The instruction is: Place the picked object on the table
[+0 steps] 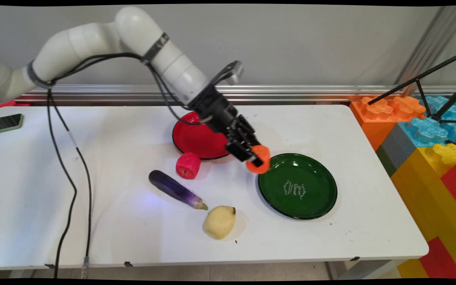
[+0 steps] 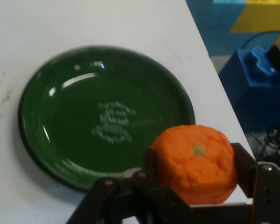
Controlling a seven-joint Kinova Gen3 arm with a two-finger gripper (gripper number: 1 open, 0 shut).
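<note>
Orange fruit in pincer

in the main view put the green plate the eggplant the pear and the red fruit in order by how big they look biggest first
1. Green plate, clearly the largest.
2. Eggplant, the longest of the three foods but slim.
3. Pear.
4. Red fruit, the smallest.
The pear lies nearer the camera than the red fruit, so that gap is less sure.

White script on green plate, illegible.
</note>
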